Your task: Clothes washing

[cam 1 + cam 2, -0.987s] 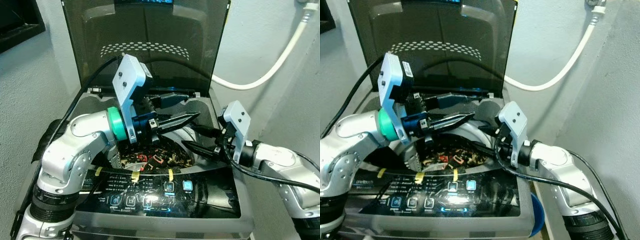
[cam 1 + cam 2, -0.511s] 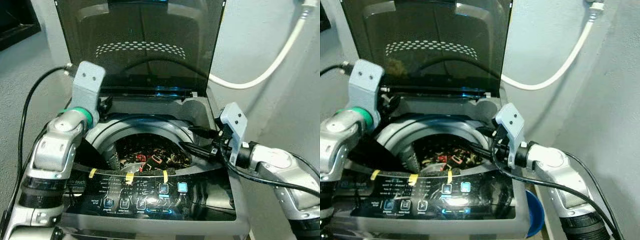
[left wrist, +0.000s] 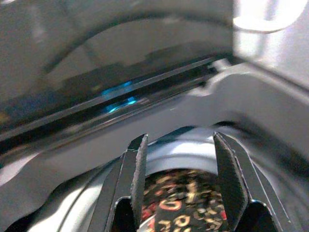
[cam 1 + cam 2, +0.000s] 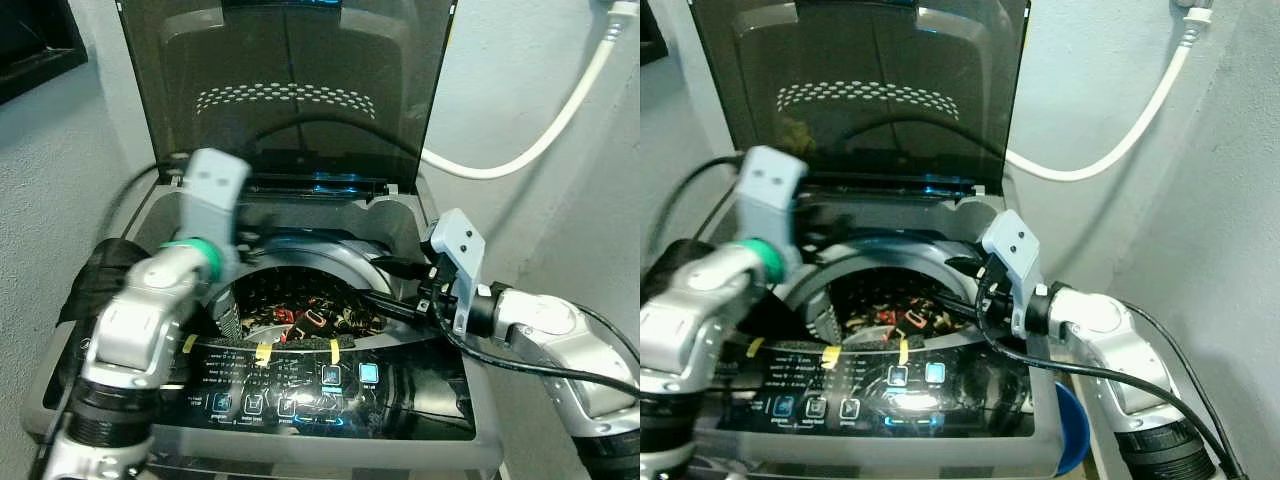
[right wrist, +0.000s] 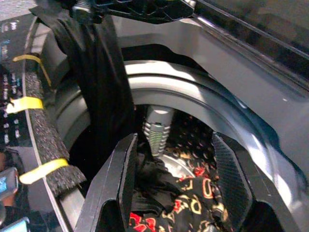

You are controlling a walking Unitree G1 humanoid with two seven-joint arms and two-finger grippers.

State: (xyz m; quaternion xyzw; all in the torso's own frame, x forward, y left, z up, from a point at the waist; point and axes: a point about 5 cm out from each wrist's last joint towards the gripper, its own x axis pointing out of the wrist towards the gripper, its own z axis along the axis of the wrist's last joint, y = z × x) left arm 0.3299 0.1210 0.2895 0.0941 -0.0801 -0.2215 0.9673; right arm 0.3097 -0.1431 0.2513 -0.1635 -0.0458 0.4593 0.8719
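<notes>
Jaws on both grippers are spread wide, holding nothing: right gripper (image 5: 171,188) and left gripper (image 3: 181,183) over the washer (image 4: 400,215) drum, patterned clothes (image 4: 310,305) inside.

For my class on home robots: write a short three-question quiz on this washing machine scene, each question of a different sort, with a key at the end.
1. True or false: the washing machine's lid is closed.
2. Multiple choice: where is the patterned black and red garment? A) draped over the lid B) down in the drum C) held in the right gripper
3. Short answer: how do the fingers of the left gripper stand, and do they hold anything?

Key
1. False: the lid stands raised behind the tub.
2. B: it lies in the drum beside the grey agitator.
3. They are spread apart with nothing between them, above the drum opening.
</notes>
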